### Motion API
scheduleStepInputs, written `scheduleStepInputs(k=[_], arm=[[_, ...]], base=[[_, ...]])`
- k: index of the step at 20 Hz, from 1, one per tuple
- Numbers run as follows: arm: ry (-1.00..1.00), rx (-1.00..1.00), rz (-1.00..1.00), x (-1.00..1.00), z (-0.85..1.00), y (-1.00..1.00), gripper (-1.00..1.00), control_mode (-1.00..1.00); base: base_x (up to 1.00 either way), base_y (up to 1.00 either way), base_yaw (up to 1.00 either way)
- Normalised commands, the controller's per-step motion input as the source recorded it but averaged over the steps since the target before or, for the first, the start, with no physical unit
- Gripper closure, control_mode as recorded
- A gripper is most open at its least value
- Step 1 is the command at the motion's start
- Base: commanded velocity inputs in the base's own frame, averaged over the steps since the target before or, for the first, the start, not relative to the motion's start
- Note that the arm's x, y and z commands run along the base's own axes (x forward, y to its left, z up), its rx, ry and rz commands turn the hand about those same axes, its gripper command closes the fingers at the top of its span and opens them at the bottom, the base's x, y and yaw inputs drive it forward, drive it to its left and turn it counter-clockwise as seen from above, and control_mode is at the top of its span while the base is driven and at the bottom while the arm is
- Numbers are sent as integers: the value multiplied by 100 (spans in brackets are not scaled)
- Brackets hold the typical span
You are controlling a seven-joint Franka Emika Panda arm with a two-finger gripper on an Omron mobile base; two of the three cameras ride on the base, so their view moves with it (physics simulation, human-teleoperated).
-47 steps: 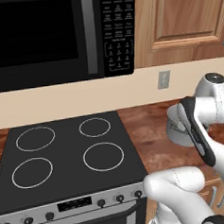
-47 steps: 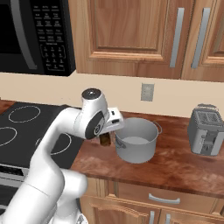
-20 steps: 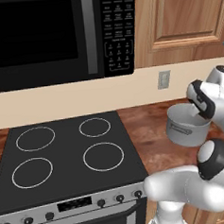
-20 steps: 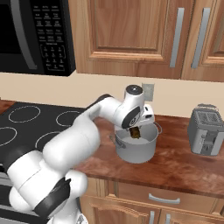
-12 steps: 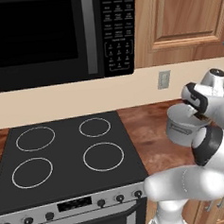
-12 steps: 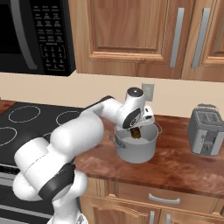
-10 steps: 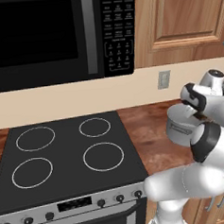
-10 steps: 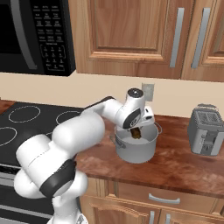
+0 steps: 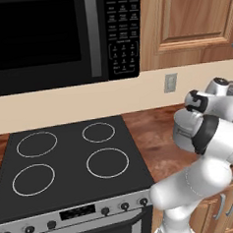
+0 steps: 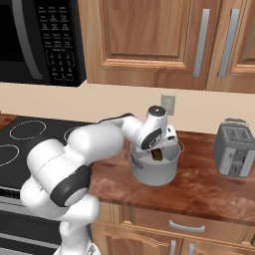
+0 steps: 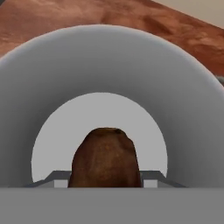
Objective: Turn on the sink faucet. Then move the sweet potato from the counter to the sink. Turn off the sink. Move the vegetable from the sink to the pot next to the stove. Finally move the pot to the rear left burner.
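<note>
The gripper (image 10: 158, 155) pinches the sweet potato (image 11: 105, 158) inside the pot (image 10: 154, 169), below its rim, with wall all around. The pot stands on the wooden counter (image 10: 209, 189), stove (image 9: 67, 164) at nine o'clock, toaster (image 10: 234, 147) at three.

Black stove (image 9: 72, 161) with four ring burners beneath a microwave (image 9: 59, 38); grey pot (image 9: 184, 131) stands on the wooden counter (image 9: 149, 131), partly behind the arm.
</note>
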Motion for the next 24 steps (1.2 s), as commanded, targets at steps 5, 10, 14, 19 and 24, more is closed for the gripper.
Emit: scheduleStepInputs(k=[5, 10, 14, 19, 24], arm=[[2, 0, 0, 13, -23, 0, 100, -100], [4, 0, 1, 12, -20, 0, 100, -100], [7, 0, 0, 0, -15, 0, -100, -100], [3, 0, 0, 0, -2, 0, -100, -100], [0, 0, 0, 0, 19, 10, -100, -100]], base=[[0, 0, 0], [0, 0, 0], [0, 0, 0], [0, 0, 0], [0, 0, 0]])
